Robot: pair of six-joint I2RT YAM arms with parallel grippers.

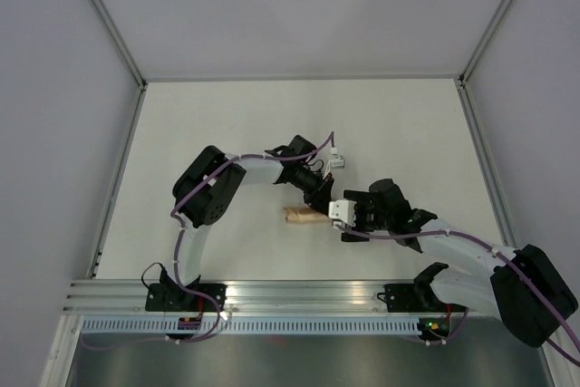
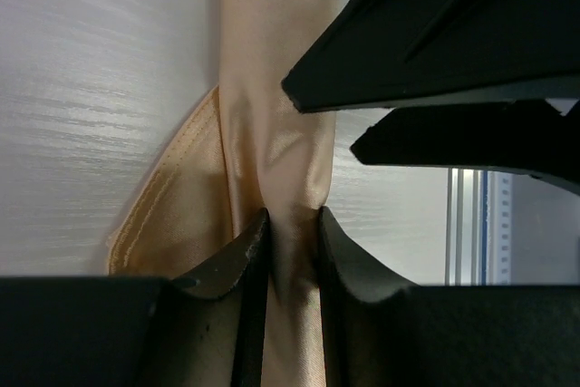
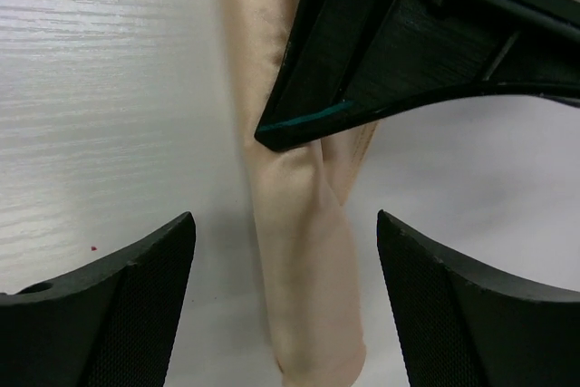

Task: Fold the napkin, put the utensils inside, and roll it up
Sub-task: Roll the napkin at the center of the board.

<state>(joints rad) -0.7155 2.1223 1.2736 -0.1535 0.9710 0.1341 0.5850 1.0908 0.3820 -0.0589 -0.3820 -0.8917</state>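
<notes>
The napkin [image 1: 304,216] lies on the white table as a narrow peach-orange roll between the two arms. My left gripper [image 2: 292,217] is shut on the napkin [image 2: 276,133], its two fingertips pinching the roll, and a flat hemmed flap [image 2: 172,215] spreads to the left. My right gripper [image 3: 283,218] is open, one finger on each side of the napkin [image 3: 304,269] near its rounded end, apart from the cloth. A left finger [image 3: 381,52] crosses the top of the right wrist view. The utensils are hidden.
The table [image 1: 272,124] is walled at the back and on both sides. An aluminium rail [image 1: 299,292] carrying both arm bases runs along the near edge. The two grippers sit very close together over the roll.
</notes>
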